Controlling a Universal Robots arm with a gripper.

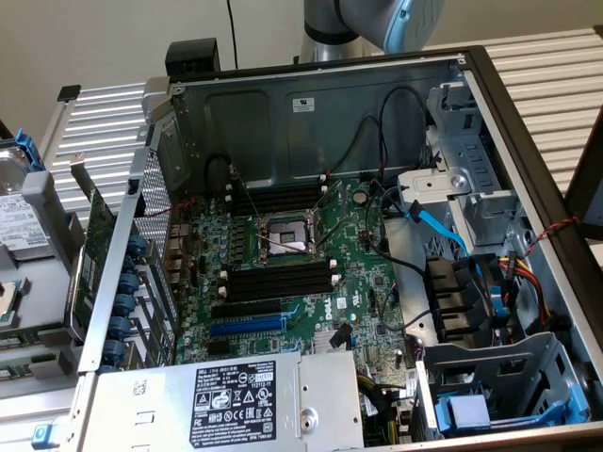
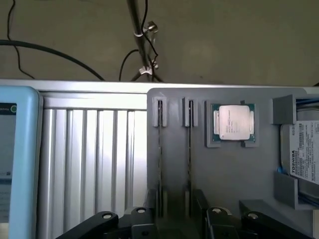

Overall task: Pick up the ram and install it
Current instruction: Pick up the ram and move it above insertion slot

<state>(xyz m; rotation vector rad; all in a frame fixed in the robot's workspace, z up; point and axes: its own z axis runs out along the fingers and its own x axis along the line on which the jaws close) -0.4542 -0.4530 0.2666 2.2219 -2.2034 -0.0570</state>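
In the wrist view, two ram sticks (image 2: 160,149) (image 2: 189,149) stand on edge in narrow slots of a grey holder tray (image 2: 234,174), seen from above as thin dark lines. My gripper (image 2: 174,201) hangs over the near end of those slots. It is open, with a black finger (image 2: 149,199) on each side of the pair and nothing between them. In the exterior view, the open computer case (image 1: 311,104) shows the green motherboard (image 1: 353,282) with long black memory slots (image 1: 278,198) (image 1: 278,278) on either side of the processor socket (image 1: 287,235).
A processor chip (image 2: 232,124) and a Toshiba hard drive (image 2: 304,154) also sit in the tray. A larger green card (image 1: 94,245) stands at the case's outer wall. Ribbed metal table (image 2: 94,159) lies beside the tray. Cables (image 1: 443,231) and drive cages (image 1: 490,377) crowd the case's right.
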